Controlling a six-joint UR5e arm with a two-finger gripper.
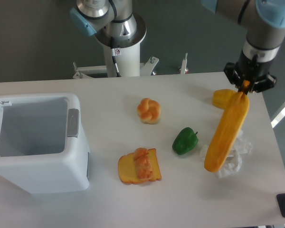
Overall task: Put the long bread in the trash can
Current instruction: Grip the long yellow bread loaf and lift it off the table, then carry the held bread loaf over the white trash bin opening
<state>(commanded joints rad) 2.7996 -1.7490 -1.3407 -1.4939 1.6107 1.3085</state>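
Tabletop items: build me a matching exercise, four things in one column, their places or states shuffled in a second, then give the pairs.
Things:
1. long bread
2. trash can
3. green pepper
4. knotted bun

Places or states:
A. on the table between the toast slice and the crumpled white wrap
B. hanging tilted from the gripper
C. lid open, nothing visible inside, at the left
D. near the table's middle, above the toast slice

Pairs: 1-B, 2-C, 3-A, 4-D

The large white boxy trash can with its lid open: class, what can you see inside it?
The large white boxy trash can shows only bare grey inner walls; no food appears inside. Its near wall hides the bottom, so that part cannot be checked.
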